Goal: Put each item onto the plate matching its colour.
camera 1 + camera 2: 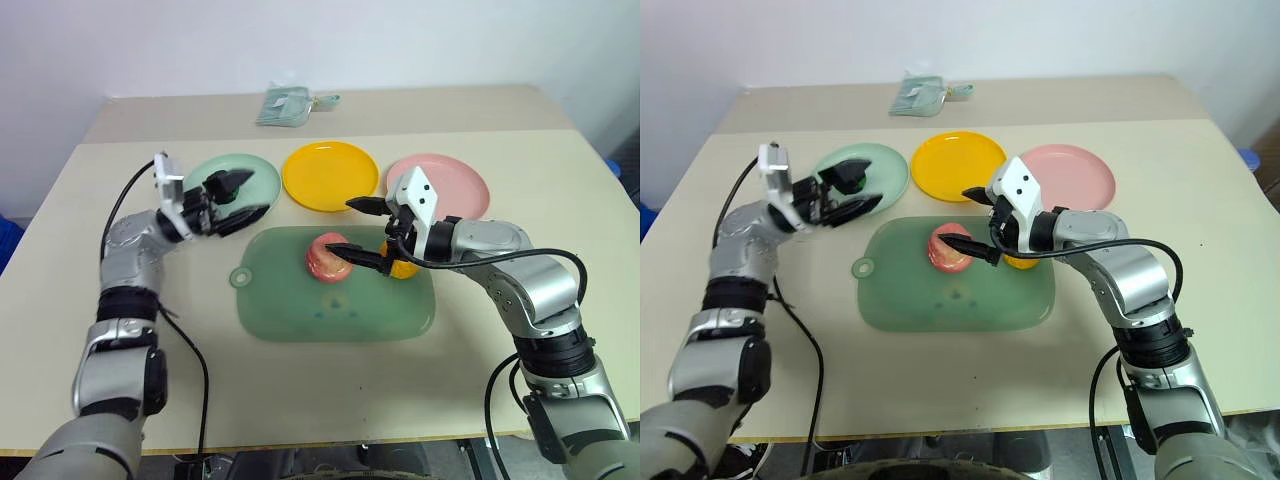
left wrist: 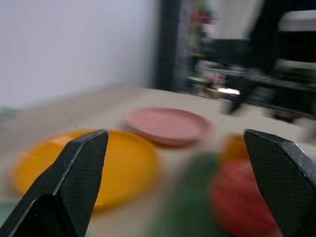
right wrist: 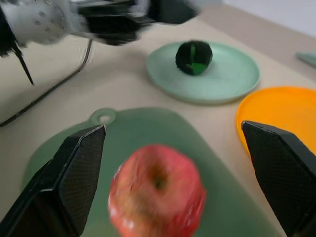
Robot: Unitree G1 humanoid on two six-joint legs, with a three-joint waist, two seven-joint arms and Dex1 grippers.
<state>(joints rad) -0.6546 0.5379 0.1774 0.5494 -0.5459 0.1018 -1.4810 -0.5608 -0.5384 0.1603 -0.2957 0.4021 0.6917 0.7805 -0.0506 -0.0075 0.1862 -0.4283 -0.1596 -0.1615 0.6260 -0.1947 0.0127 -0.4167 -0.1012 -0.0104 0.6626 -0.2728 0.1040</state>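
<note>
Apple (image 3: 157,195) on the green tray (image 1: 300,310) lay directly ahead of the right gripper (image 1: 366,232), whose jaws stood spread wide to either side of it, the nearer arm by far. Beside the apple sat the orange fruit (image 1: 403,268); the pink plate (image 1: 455,180) waited just beyond. The left gripper (image 1: 238,198), also spread and empty, hung over the mint plate (image 3: 232,74) carrying the dark ball (image 3: 193,57). All rested on a beige table (image 1: 560,190) against a white wall.

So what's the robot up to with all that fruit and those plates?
It is sorting items onto plates of matching colour. The dark green ball already sits on the mint green plate, with the open left gripper just above it. The open right gripper is at the red apple on the green tray, with the orange fruit beside it. The yellow plate and pink plate are empty.
</note>
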